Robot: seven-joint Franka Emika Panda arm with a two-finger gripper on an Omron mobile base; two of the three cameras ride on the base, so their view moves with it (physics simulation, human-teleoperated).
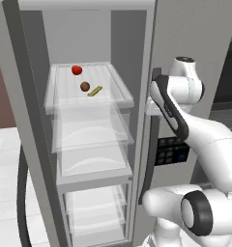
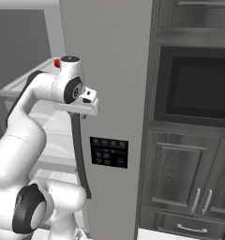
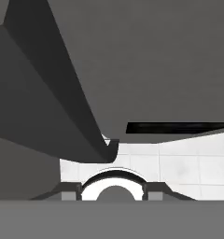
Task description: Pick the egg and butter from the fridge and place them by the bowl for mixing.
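Left base view: the small brown rounded egg and thin yellowish butter stick are seen on the top translucent shelf of the light-grey fridge. The fingers are apart, as the hand view shows. The red ball nearby could be grabbed mistakenly.

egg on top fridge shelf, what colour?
Brown egg; clearest in the left base view.

Fridge matt grey; shelves translucent white plastic; arm glossy white.
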